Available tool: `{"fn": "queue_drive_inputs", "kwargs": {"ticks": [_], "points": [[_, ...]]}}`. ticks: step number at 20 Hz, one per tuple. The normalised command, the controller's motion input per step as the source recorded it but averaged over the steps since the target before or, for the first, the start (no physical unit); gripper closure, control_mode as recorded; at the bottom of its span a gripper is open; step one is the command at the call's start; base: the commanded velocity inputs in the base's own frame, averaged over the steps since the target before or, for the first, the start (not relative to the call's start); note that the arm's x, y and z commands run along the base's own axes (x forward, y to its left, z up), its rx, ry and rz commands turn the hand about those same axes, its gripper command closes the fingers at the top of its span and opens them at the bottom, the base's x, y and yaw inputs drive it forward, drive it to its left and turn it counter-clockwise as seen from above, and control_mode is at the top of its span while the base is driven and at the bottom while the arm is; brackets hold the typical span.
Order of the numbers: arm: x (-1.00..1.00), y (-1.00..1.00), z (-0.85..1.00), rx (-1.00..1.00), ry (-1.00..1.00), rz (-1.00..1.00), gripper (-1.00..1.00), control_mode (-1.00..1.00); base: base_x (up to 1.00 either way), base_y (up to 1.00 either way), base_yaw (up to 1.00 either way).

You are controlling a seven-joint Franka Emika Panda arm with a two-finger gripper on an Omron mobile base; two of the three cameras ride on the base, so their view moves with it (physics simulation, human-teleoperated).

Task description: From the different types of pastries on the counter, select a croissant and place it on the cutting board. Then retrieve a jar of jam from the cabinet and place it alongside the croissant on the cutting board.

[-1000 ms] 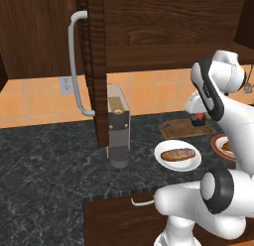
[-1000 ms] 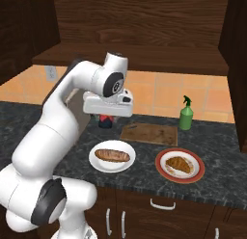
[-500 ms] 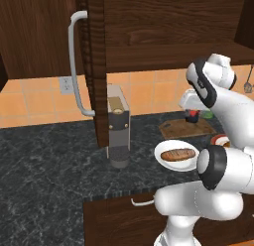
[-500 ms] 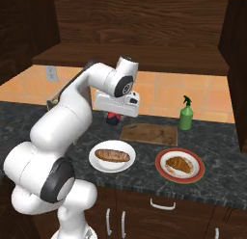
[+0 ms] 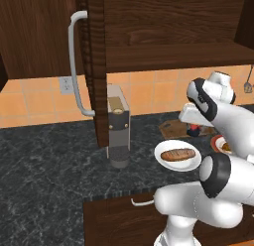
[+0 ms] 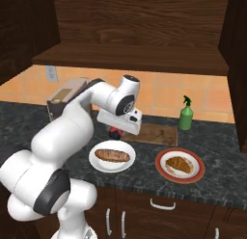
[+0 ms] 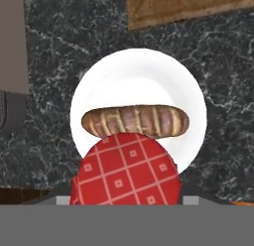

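The croissant [image 6: 178, 163] lies on a plate [image 6: 195, 174] before the cutting board [image 6: 155, 133], right of the oblong pastry [image 6: 112, 155].

Flanking base views — overhead hand view

jar of jam [image 7: 126, 170] red, white check | counter [image 6: 144, 178] black, grey-speckled | spray bottle [image 6: 185, 114] green

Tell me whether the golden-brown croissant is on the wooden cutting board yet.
Not yet. The croissant lies on the red-rimmed plate on the black counter; the cutting board holds no pastry.
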Motion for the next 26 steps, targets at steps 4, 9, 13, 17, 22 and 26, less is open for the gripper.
{"fn": "queue_drive_inputs", "kwargs": {"ticks": [4, 9, 13, 17, 22, 26], "points": [[1.00, 0.00, 0.00, -0.04, -0.02, -0.22, 1.00, -1.00, 0.00, 0.00, 0.00], [0.82, -0.26, -0.27, 0.00, 0.10, -0.01, 1.00, -1.00, 0.00, 0.00, 0.00], [0.75, -0.37, -0.01, 0.00, 0.00, -0.03, 1.00, -1.00, 0.00, 0.00, 0.00], [-0.71, 0.03, -0.76, -0.09, 0.00, -0.04, 1.00, -1.00, 0.00, 0.00, 0.00], [-0.77, 0.00, -0.82, -0.19, 0.05, -0.07, 1.00, -1.00, 0.00, 0.00, 0.00], [0.75, 0.00, 0.11, 0.03, -0.24, -0.08, 1.00, -1.00, 0.00, 0.00, 0.00]]}}
